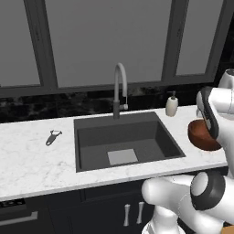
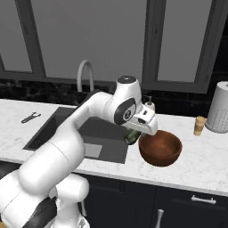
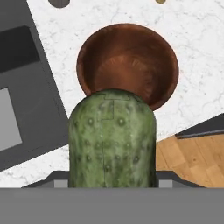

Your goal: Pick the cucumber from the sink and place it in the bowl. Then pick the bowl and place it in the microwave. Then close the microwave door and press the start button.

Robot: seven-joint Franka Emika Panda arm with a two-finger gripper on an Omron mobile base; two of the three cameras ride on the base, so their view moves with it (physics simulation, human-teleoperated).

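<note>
My gripper [image 2: 133, 134] is shut on the cucumber [image 2: 132, 136], a bumpy dark-green cylinder that stands large at the bottom of the hand view [image 3: 112, 140]. It hangs just left of the reddish-brown bowl [image 2: 160, 149], above the counter between the sink [image 2: 95, 130] and the bowl. The bowl [image 3: 127, 61] lies open just past the cucumber's tip, with nothing in it. In the left base view the bowl [image 1: 202, 135] is partly hidden behind my arm, and the dark sink [image 1: 123, 137] holds only its pale drain patch. The microwave is out of view.
A grey gooseneck tap [image 1: 119, 87] rises behind the sink, with a soap dispenser [image 1: 172, 104] to its right. A peeler [image 1: 53, 136] lies on the marble counter to the left. A grey canister [image 2: 219, 108] and a small shaker [image 2: 199, 126] stand right of the bowl.
</note>
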